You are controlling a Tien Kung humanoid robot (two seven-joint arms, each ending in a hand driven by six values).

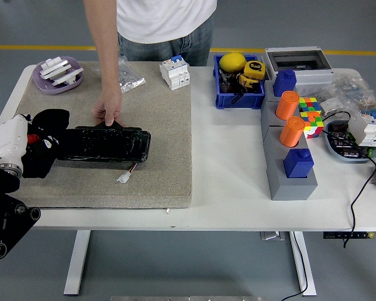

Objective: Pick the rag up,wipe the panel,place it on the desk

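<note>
The left hand point(41, 141) is buried in the black rag point(47, 150), fingers unseen; the arm point(3, 207) runs off frame left.

A white desk point(225, 188) on pale legs is standing on a grey floor point(194, 269); a yellow line point(44, 47) is running beyond its far edge.
</note>
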